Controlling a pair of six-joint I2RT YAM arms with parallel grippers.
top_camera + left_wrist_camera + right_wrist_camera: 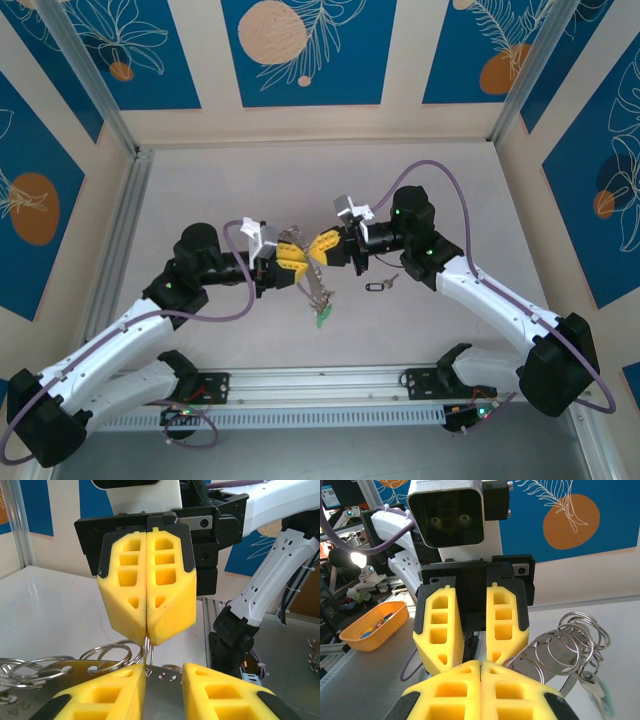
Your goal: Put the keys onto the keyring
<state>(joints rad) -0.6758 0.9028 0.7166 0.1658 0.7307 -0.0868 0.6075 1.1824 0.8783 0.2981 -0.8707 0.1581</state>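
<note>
Keyring (318, 298) hangs mid-air over tabletop (430, 180); right fingers (167, 595) clamped tight on its wire, left fingers (107, 695) part-open, wire in their gap. Keys (380, 286) lie on tabletop near right fingers, off keyring.

Nothing in these views carried writing, a brand, a number or a sign that could be read. The keys (380, 286) lying on the table (250, 180) had a tag too small to show any lettering. Faint stamped marks on the metal by the keyring (35, 670) were too blurred to make out.
</note>
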